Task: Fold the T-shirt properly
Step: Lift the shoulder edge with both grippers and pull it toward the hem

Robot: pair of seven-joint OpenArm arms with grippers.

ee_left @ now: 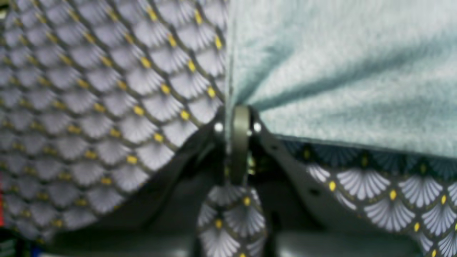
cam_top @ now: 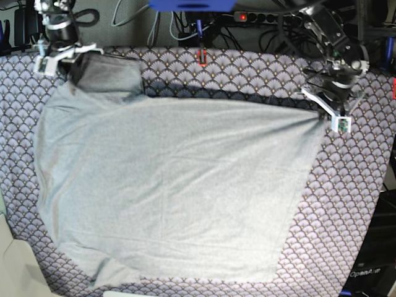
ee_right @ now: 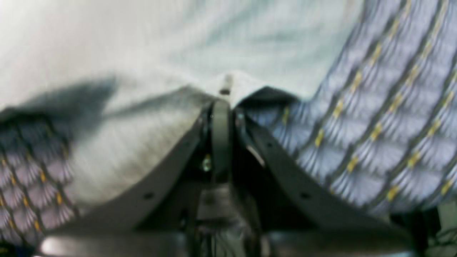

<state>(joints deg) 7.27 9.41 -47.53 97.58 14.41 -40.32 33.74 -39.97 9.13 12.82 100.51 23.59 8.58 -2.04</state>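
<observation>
Base view looks down overhead; both wrist views sit close above the T-shirt (cam_top: 173, 185).

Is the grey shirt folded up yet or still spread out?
Spread out. The T-shirt lies mostly flat across the tablecloth, unfolded; only its far corners are lifted, pinched by the left tool and the right tool.

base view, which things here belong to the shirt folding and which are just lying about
In the job:
shirt
left tool, shut on the shirt's corner
right tool, shut on the shirt

Just there:
tablecloth
cables
power strip
</observation>
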